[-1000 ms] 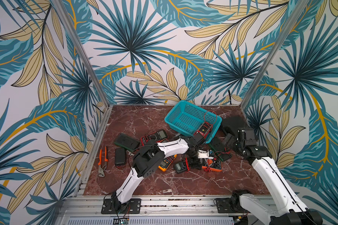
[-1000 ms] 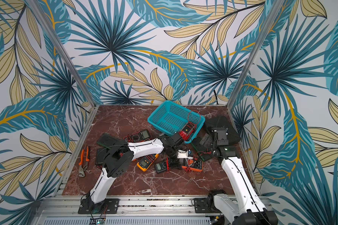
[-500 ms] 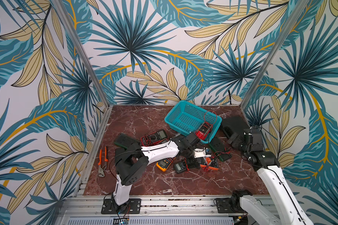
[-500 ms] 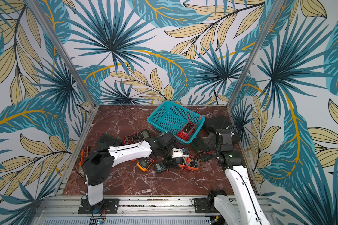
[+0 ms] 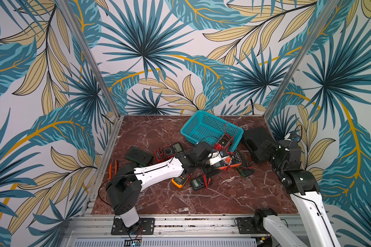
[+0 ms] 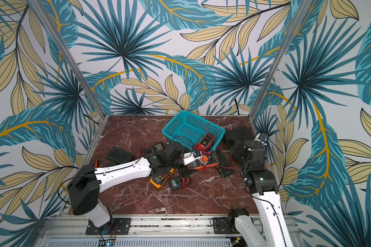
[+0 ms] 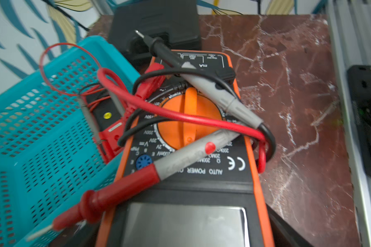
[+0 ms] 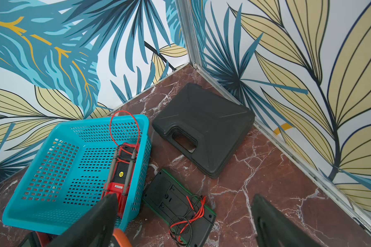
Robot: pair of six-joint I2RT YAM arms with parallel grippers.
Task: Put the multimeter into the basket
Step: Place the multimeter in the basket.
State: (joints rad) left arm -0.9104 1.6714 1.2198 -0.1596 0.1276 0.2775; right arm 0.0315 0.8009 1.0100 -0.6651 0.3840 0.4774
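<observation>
Left wrist view is filled by the multimeter (image 7: 189,149): a black body in an orange sleeve, dial at centre, screen at the bottom edge. Its left side overlaps the corner of the basket (image 7: 41,149) at the left of the frame. Dark edges of the left fingers (image 7: 287,235) flank the screen end, so they look clamped across its width, though the contact itself is hidden. In a top view the multimeter (image 5: 234,160) shows centre-right, at the basket's near wall.

It should handle as a stiff, moderately heavy block. The rubbery sleeve gives grip, so the narrow sides are the place to hold, clear of screen and dial. The red probe (image 7: 120,192) and looped leads (image 7: 180,116) lie loose on top and could slide off or snag the rim.

The right fingers (image 8: 94,222) stand wide apart and empty above the worktop (image 8: 266,171). A red meter (image 8: 121,171) already lies in the basket.
</observation>
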